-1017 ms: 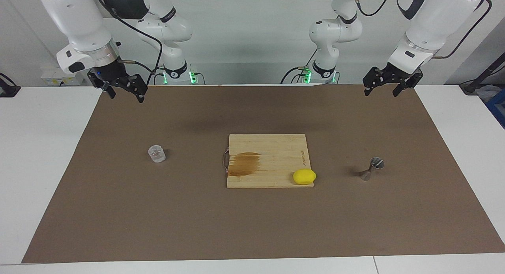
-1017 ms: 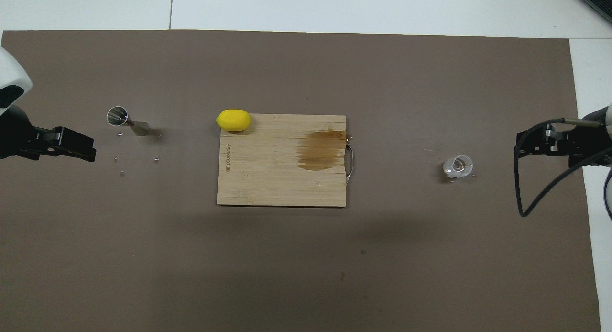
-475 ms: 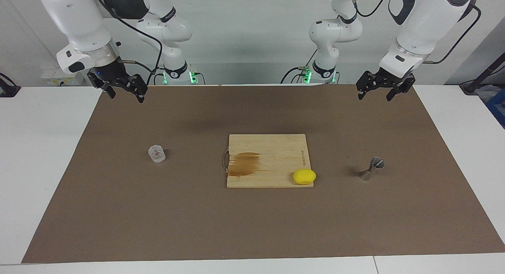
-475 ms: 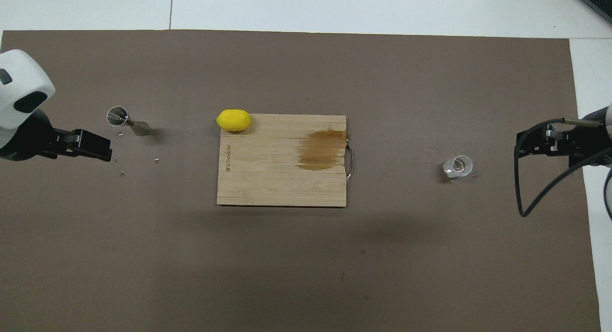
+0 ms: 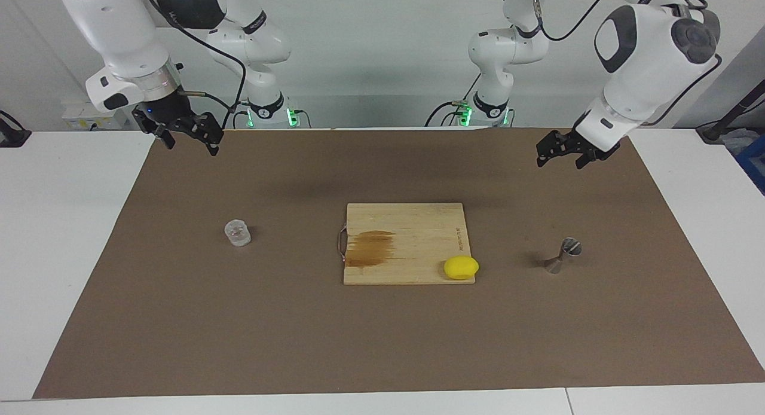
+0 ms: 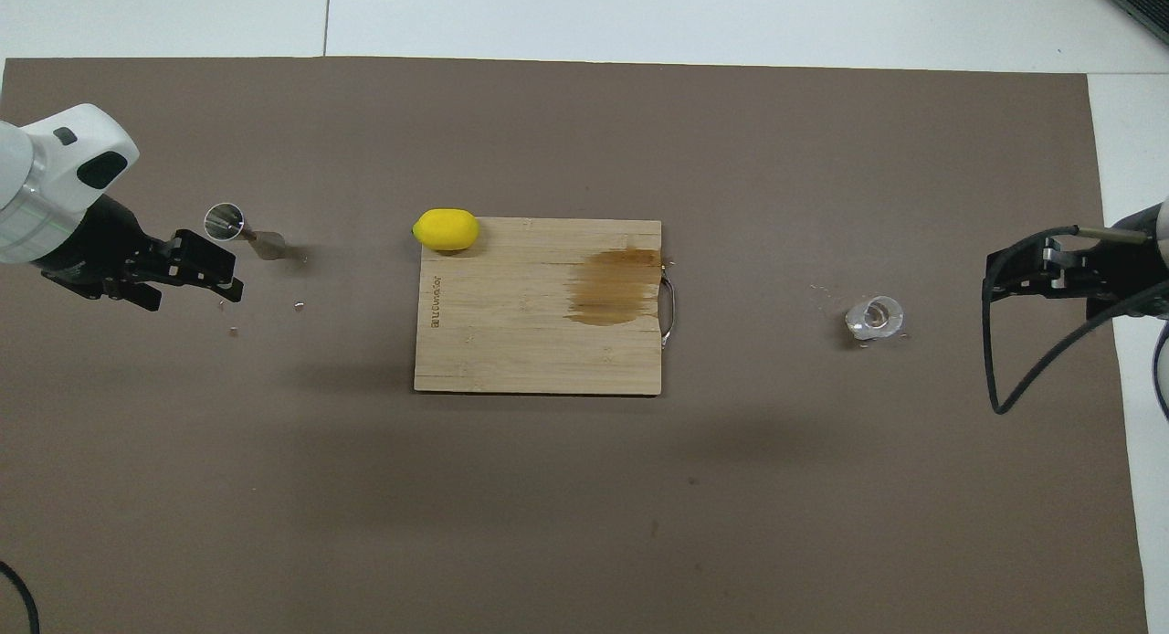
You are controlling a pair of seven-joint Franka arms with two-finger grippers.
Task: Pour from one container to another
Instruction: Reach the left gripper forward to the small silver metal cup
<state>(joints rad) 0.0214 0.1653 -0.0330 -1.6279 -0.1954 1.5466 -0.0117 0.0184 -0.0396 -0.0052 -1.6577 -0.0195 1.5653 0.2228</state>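
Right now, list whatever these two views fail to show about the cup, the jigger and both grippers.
- Glass cup: whether it holds any liquid; too small and clear in both views.
- Jigger: what is inside its bowl; too small.
- Right gripper: in the overhead view, cut off by the frame edge.
- Left gripper: raised over the brown mat; the overhead view cannot show its height above the jigger.

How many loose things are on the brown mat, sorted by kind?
Drinkware: 2, the glass cup and the steel jigger.
Boards: 1, the wooden cutting board.
Fruit: 1, the lemon on the board's corner.
Total: 4.
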